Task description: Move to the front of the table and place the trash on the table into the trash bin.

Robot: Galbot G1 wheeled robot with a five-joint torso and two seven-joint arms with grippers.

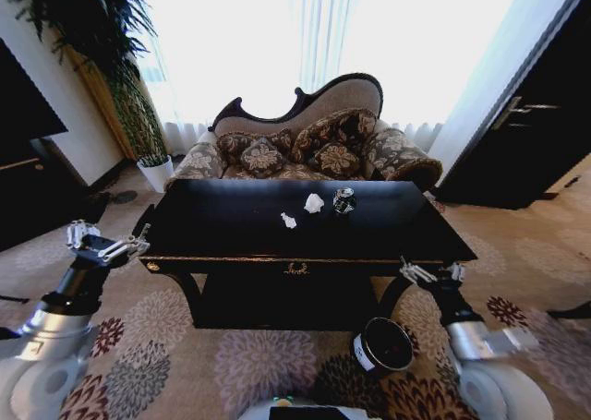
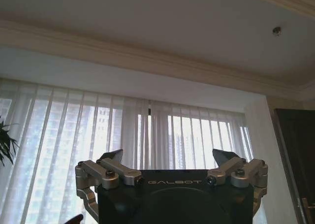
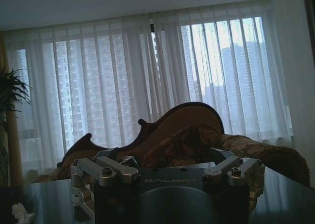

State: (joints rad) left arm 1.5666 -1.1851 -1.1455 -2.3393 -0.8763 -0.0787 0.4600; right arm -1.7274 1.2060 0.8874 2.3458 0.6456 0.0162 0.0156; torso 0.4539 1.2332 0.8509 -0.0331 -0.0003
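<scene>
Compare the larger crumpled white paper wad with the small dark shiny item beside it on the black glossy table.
The larger crumpled white paper wad is pale and matte; the small dark shiny item is dark and glinting. The wad looks soft and irregular; the dark item looks more compact and rounded. Both rest on the black glossy table, untouched.

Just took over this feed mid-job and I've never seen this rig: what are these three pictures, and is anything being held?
The wide picture comes from the robot's head, looking down at the black table. The other two come from cameras on its wrists. The left pincer hangs by the table's left front corner, the right pincer by its right front corner. Both are open and hold nothing. On the table lie two white paper wads and a small dark item. The trash bin stands on the carpet beside the right arm.
</scene>
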